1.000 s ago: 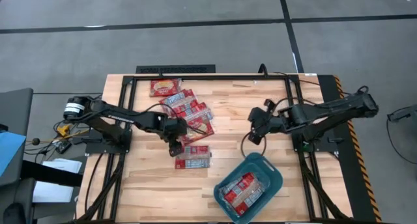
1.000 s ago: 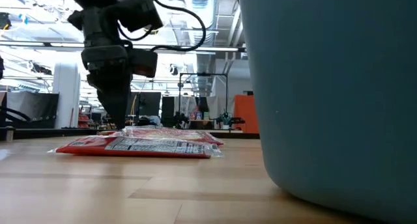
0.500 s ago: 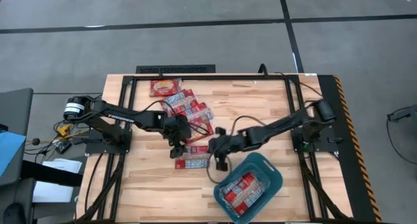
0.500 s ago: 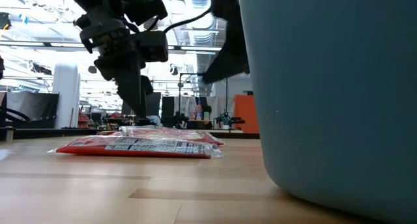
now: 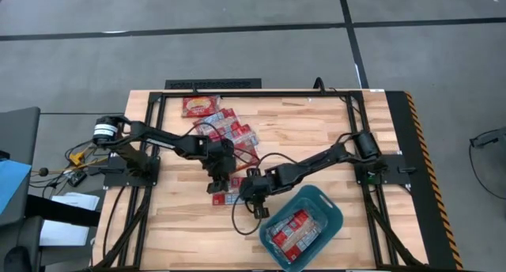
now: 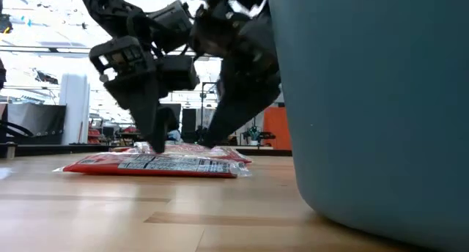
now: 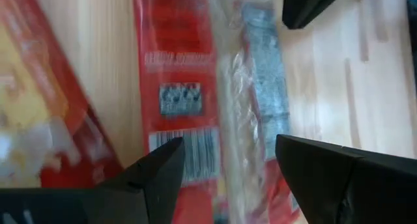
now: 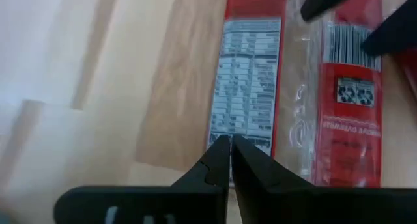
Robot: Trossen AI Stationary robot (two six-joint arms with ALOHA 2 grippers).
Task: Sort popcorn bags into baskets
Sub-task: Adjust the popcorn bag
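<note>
A red popcorn bag lies flat on the wood, back side up, with its barcode and nutrition panel showing. My left gripper is open and points down over it, one finger above the barcode panel and one by the clear seam. My right gripper is shut and slants down at the bag's end nearest the teal tub. Bags lie inside the tub. My left gripper's open fingers come at the bag from above, standing across its width. I cannot tell whether the tips touch the wrapper. My right gripper's shut fingertips sit at the edge of the bag's nutrition-panel end, slanting in from the table's right. Touch cannot be told.
Several more red bags lie overlapping in a row toward the far edge, with one apart. The tub wall fills the low view's right side. Bare wood lies along the table's near left and far right.
My right arm has swung from the table's right side toward the left and near edge, coming down at the lone bag beside the left gripper. My left gripper has shifted slightly right and tipped over the bag. The bag has not moved.
</note>
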